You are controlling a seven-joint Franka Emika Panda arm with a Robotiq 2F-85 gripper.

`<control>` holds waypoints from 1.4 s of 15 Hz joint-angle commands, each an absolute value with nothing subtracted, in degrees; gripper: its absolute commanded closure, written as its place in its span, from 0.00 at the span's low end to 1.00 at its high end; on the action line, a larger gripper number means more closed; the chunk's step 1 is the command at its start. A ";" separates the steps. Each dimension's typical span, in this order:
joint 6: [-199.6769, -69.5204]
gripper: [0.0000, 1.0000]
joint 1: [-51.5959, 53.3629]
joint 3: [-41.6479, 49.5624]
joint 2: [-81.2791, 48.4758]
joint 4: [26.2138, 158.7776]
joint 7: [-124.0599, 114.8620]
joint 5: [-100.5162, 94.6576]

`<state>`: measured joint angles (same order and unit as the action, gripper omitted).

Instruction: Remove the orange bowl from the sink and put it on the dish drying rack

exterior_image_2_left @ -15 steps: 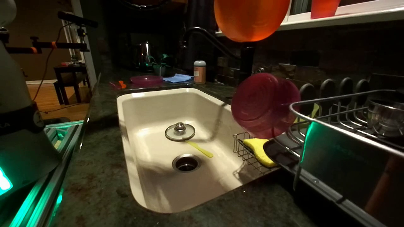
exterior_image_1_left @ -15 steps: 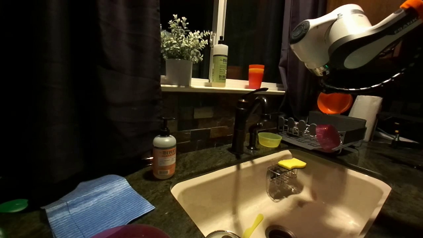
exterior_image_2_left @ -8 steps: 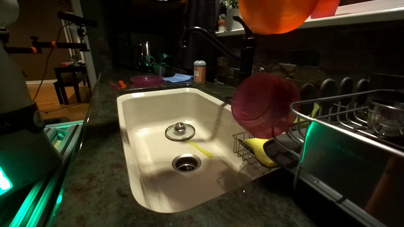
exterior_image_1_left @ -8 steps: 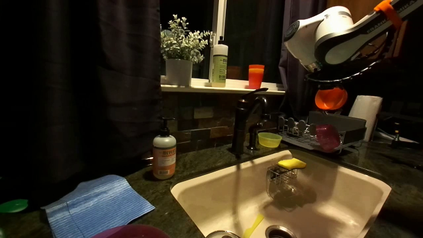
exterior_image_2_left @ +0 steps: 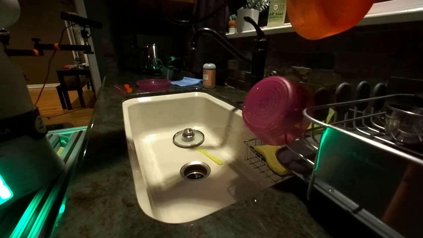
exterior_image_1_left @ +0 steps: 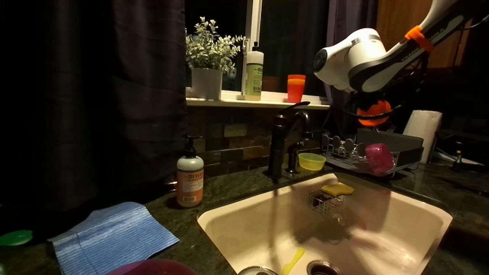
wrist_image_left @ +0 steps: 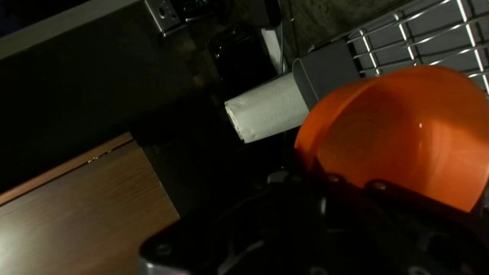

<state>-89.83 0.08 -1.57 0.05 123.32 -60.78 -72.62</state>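
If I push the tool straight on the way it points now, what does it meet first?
Probably the grey bin on the dish drying rack, with the held orange bowl leading the tool. Depth is unclear; the paper towel roll could come first instead.

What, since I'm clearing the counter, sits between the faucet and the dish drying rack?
In an exterior view, a small dark fixture stands close beside the faucet; then comes a yellow-green bowl, then the dish drying rack.

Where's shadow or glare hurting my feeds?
In both exterior views, shadows across the sink; in an exterior view, green glow on the dish drying rack; in the wrist view, the gripper nearly black, the orange bowl readable with small glints inside.
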 commanded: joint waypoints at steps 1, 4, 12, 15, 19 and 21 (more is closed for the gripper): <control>-88.69 0.99 1.10 -1.90 -3.29 123.45 -63.21 -79.32; -89.43 0.99 1.44 -1.95 -4.57 124.60 -63.71 -83.09; -88.92 0.99 1.77 -2.14 -8.34 126.21 -63.10 -89.92; -88.72 0.99 1.68 -2.04 -9.28 126.76 -62.74 -92.78; -88.47 0.99 1.53 -1.96 -10.50 127.40 -62.91 -95.74; -88.05 0.99 1.56 -1.97 -11.19 127.49 -62.85 -96.91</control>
<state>-89.83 1.34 -1.94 -10.30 126.51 -62.35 -94.33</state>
